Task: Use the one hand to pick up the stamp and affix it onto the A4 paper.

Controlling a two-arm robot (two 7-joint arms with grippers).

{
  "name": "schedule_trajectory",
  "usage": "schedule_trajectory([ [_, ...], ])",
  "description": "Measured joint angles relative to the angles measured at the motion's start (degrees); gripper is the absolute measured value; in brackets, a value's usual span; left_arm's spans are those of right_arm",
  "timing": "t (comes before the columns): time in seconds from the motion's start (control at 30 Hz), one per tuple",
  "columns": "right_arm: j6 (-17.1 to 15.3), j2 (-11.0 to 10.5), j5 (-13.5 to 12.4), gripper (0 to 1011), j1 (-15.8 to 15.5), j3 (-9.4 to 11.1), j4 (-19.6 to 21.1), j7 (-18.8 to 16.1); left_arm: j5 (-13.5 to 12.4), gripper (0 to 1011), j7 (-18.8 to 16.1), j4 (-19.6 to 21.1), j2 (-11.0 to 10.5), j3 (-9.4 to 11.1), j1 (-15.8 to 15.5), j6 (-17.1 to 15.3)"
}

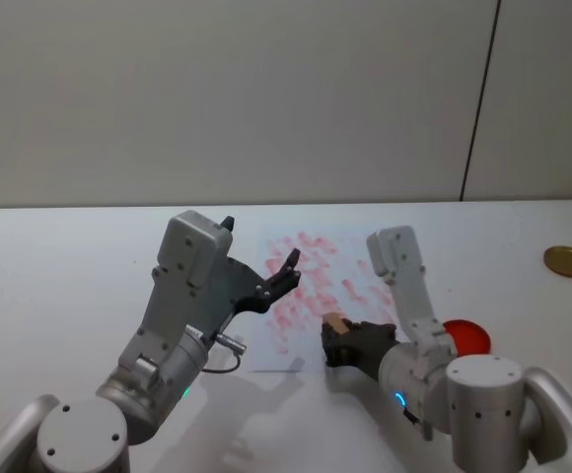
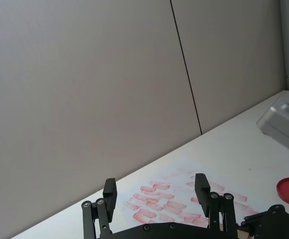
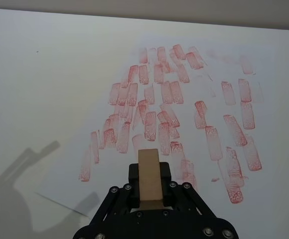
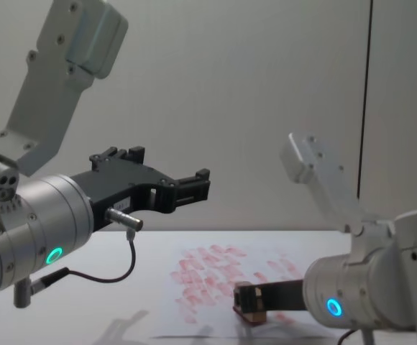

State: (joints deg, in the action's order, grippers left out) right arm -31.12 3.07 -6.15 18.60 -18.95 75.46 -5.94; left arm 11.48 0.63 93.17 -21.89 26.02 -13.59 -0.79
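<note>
Wooden stamp: clamped between the closed fingers of the right gripper, low at the near edge of the A4 paper; contact unclear.
Idle arm: left gripper raised over the table, fingers spread, holding nothing.
Risk: a tilted press would print a partial mark; sideways drag could smear ink or shift the sheet.

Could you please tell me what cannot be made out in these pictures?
Stamp underside: right wrist view, hidden by the block itself and the right pincer shut on it.
Whether it touches the A4 paper: chest view, too small to tell.
Red ink pad: head view, partly behind the right arm; left wrist view, cut by the edge.
</note>
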Motion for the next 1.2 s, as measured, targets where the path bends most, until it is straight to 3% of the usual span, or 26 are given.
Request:
schedule_trajectory([
  [0.67,-0.9,1.2,1.2,219,2.0,-0.4,-5.3,-1.1,0.0,993,0.0,0.0,0.0,0.0,0.0,0.0],
  [1.0,-0.8,1.2,1.7,219,1.9,-0.5,-5.4,-1.1,0.0,993,0.0,0.0,0.0,0.0,0.0,0.0],
  [1.2,-0.4,0.9,2.3,219,1.2,-0.6,-3.4,-0.9,0.0,993,0.0,0.0,0.0,0.0,0.0,0.0],
])
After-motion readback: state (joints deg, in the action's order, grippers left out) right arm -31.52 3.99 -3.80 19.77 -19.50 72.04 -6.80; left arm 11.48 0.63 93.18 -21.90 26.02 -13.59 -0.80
